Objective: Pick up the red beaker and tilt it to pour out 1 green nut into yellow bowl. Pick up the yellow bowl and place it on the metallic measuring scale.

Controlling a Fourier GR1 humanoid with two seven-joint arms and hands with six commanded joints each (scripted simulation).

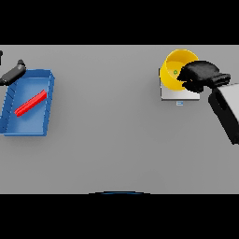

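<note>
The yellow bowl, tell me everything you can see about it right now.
The yellow bowl is a round, open-topped bowl of bright, plain yellow, smooth like plastic. It is held tilted a little just above the metallic measuring scale at the table's far right, covering most of its top. Inside lies one small green nut. The right hand reaches over the bowl's right rim, its dark fingers curled round that edge and hiding it. Nothing else touches the bowl.
</note>
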